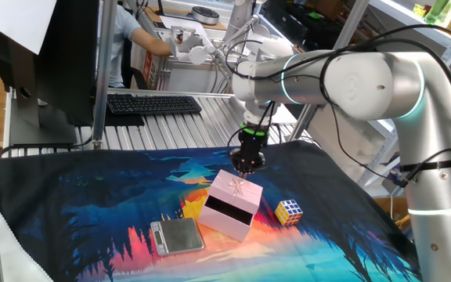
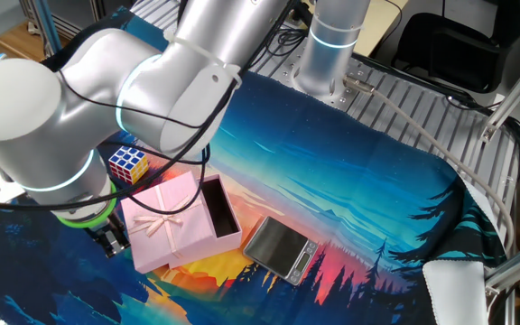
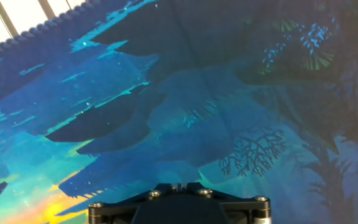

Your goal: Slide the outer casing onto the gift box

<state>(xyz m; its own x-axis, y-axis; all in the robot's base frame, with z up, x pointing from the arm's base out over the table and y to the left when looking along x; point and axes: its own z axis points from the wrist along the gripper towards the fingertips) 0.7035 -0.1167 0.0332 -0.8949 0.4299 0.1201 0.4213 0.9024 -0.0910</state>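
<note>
Spread over the surface (image 1: 92,204) is a printed cloth of blue forest and orange sunset. Going left to right in one fixed view: a flat grey square metal device (image 1: 177,235), then the pale pink cardboard outer casing (image 1: 236,190) with its ribbon bow, the dark-lined pink gift box (image 1: 226,212) showing at its open end, apparently partly sleeved, then a small multicoloured puzzle cube (image 1: 289,211). The black hand (image 1: 247,162) hovers just behind the casing, holding nothing; it is closed. My worry: a push from here could shove casing and box together across the cloth, or skew and jam the sleeve.
</note>
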